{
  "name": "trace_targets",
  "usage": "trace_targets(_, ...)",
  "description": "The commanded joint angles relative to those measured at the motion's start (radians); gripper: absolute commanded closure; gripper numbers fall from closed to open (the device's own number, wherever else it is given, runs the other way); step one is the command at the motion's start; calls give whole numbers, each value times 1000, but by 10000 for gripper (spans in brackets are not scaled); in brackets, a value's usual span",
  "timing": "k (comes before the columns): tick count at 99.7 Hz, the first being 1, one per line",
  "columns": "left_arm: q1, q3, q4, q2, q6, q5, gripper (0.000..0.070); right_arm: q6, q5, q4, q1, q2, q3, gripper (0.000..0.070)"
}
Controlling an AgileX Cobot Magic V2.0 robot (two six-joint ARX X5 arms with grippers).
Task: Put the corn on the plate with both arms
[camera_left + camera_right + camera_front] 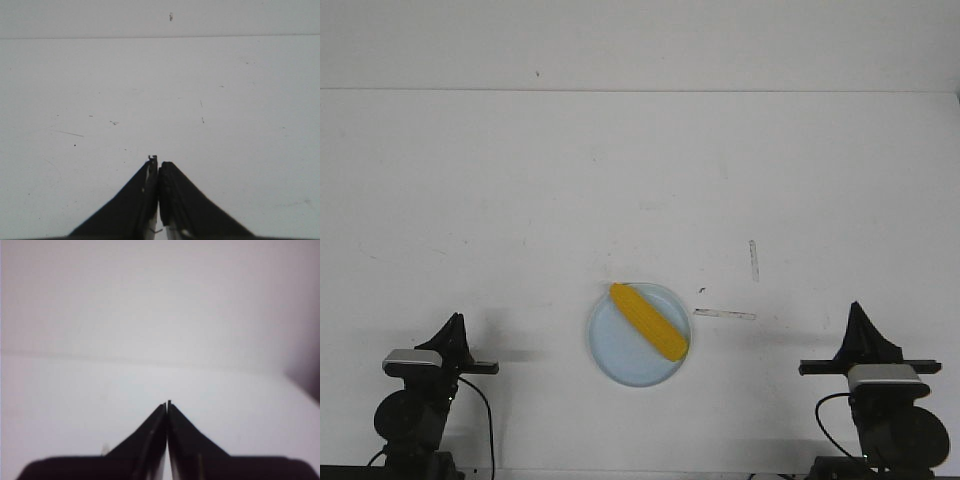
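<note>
Front view: corn (649,321) lies diagonally on plate (620,352), both hands (454,322) (857,309) pressed together, empty.

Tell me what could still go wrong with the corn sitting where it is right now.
1. The corn lies diagonally on the plate, with one tip at or over the far rim and the other near the right rim, so a bump could roll it off.
2. The left gripper and right gripper are parked at the near edge with jaws shut; a sweep toward the centre could knock the plate.
</note>
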Motion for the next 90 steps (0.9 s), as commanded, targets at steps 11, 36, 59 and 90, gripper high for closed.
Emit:
trace_targets(11, 0, -21, 11, -2, -2, 0, 700, 60, 1, 77, 1, -56, -169, 693)
trace_targets(36, 0, -20, 11, -2, -1, 1, 700, 89, -1, 152, 10, -107, -354, 693)
trace_targets(59, 0, -20, 10, -2, -2, 0, 700, 88, 0, 214, 13, -107, -354, 693)
trace_targets(90, 0, -20, 10, -2, -2, 0, 700, 88, 0, 240, 13, -107, -354, 693)
